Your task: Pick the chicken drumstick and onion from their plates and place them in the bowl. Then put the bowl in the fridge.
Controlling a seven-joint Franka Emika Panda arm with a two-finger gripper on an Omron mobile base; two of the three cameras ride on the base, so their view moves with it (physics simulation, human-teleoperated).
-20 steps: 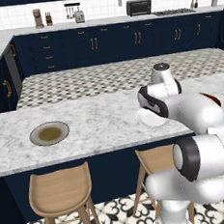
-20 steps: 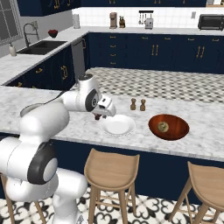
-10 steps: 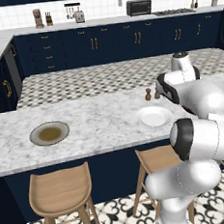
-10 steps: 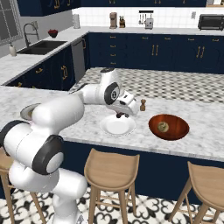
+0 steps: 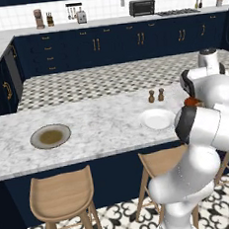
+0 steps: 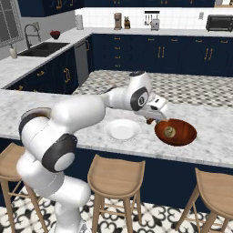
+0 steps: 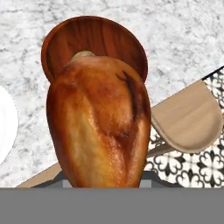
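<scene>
1. Two plates sit on the marble table [image 5: 98, 128] in the left base view: the grey-rimmed plate [image 5: 50, 136] far left, the white plate [image 5: 157, 118] beside the arm.
2. Right base view: the fingers [image 6: 150, 120] hold the chicken drumstick [image 6: 149, 121] just at the near rim of the bowl [image 6: 176, 131], where the onion [image 6: 169, 132] lies.
3. Hand view: the drumstick [image 7: 99, 122], gripped from below, hangs over the bowl; a stool [image 7: 189, 119] stands beyond the table edge.

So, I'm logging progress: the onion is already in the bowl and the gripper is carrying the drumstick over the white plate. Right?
Not quite: the drumstick is over the bowl, beyond the white plate, as the hand view shows. The onion is already in the bowl.
</scene>
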